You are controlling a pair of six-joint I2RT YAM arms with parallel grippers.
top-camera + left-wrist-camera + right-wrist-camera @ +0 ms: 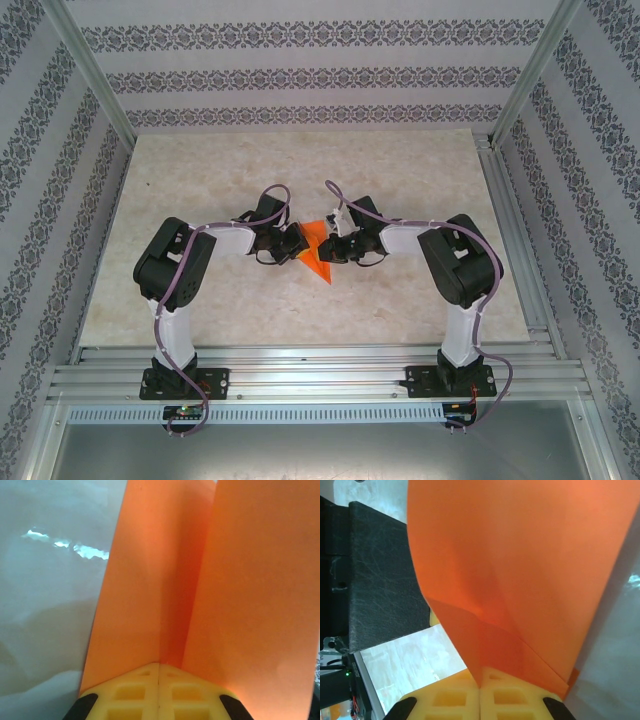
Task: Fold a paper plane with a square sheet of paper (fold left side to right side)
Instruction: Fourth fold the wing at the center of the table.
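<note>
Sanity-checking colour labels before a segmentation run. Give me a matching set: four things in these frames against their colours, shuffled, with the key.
Things:
1. paper
2. left pads
3. table
4. walls

Colours:
A. yellow
B. white with grey patterned bands
C. orange
D. pale marbled beige

Pairs: 1-C, 2-A, 3-D, 4-B
</note>
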